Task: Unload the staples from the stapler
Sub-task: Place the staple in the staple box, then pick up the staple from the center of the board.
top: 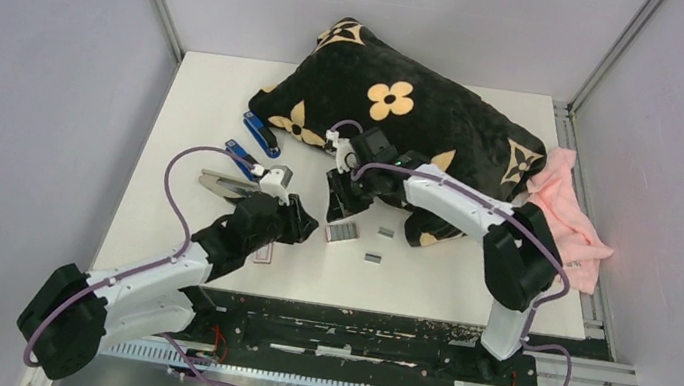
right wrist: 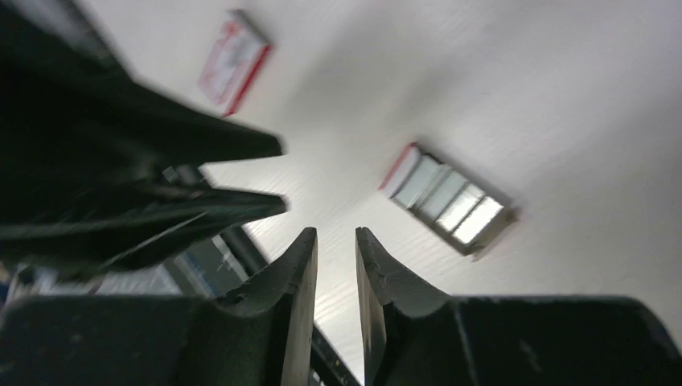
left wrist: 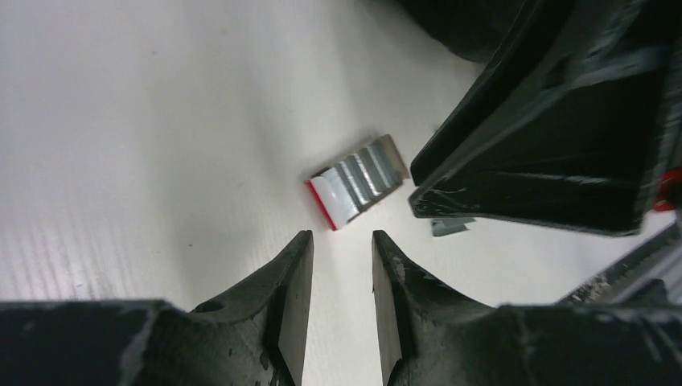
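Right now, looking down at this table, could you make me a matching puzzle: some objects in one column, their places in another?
Things
1. fluffy black cushion with tan flowers
2. crumpled pink cloth
3. short grey metal staple strips
4. small white-and-red cardboard box

Places
A. right edge of the white table
B. back centre
C. bare tabletop just in front of the cushion
D. near the front edge, left of the strips

Pairs: 1-B, 2-A, 3-C, 4-D

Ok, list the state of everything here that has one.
left hand, slightly open, empty.
right hand, slightly open, empty.
near stapler, swung open.
far stapler, shut.
staple tray, uncovered, holding strips.
staples, two loose strips lying flat.
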Robot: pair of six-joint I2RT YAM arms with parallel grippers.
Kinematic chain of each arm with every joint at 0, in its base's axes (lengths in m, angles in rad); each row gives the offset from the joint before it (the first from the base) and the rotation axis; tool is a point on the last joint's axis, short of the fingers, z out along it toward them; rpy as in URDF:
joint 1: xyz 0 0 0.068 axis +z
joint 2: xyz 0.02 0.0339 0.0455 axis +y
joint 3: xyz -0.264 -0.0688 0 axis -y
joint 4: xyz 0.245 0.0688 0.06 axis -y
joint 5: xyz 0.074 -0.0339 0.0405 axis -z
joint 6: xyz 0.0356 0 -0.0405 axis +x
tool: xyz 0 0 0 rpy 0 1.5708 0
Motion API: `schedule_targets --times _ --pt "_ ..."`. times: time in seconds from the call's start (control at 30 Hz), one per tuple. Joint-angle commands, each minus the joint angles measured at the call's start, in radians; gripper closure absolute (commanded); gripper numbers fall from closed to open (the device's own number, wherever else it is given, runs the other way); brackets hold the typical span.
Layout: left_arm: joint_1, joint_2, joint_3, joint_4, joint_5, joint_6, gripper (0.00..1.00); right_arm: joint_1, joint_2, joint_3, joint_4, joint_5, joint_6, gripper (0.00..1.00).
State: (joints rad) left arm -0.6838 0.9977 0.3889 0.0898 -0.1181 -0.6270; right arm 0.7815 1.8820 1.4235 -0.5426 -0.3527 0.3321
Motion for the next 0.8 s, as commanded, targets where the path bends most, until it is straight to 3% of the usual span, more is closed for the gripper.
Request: schedule_targets --times 0.0,0.17,0.3,0.4,0.5,0.77 --pt "0.003 -0.106 -0.059 0.159 0.134 0.030 0.57 -0.103 -0.153 0.022 -0.028 -0.438 -0.260 0.70" --pt "0.002 -0.206 -0.173 0.357 0.237 -0.031 0.45 -0.189 -0.349 -0.061 -0.048 -0.569 -0.403 0.64" --pt "0.003 -0.235 -0.252 0.568 0.314 -0.069 0.28 -0.265 -0.497 -0.161 0.010 -0.681 -0.426 0.55" --pt "0.002 -0.226 -0.304 0.718 0.354 -0.093 0.22 -0.311 -0.579 -0.217 0.032 -0.786 -0.465 0.45" --pt "0.001 -0.205 -0.318 0.756 0.361 -0.098 0.17 -0.344 -0.647 -0.284 0.089 -0.857 -0.473 0.37" --pt "0.001 -0.064 -0.263 0.787 0.475 -0.065 0.14 -0.390 -0.697 -0.281 -0.008 -0.853 -0.578 0.31"
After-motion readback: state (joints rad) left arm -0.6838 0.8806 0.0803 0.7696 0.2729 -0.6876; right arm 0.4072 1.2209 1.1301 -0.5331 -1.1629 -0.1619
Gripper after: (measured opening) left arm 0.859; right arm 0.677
